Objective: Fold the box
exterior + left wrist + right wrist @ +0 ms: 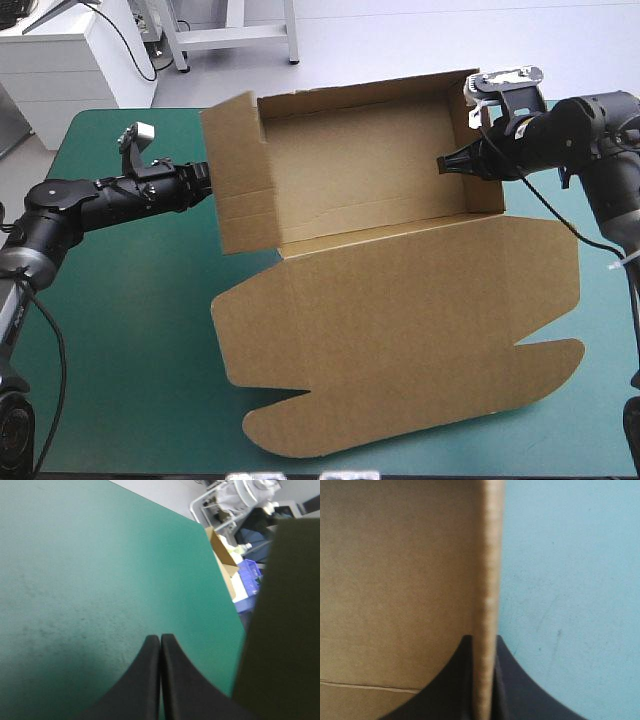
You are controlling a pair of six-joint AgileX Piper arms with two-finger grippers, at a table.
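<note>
The brown box (370,170) stands mid-table as an open tray with its walls raised, and its lid (400,320) lies flat toward the front edge. My right gripper (447,163) reaches in from the right and is shut on the box's right wall (487,150). In the right wrist view the board's edge (489,580) runs up between the black fingers of that gripper (484,642). My left gripper (205,180) sits just outside the left wall (240,170). It is shut (160,641) with nothing in it, and that wall (285,630) rises close beside it.
Bare teal-green cover (120,330) lies at the front left, under and ahead of the left arm. The lid's rounded flaps (300,425) reach close to the table's front edge. A strip of cover (600,300) shows to the right of the lid.
</note>
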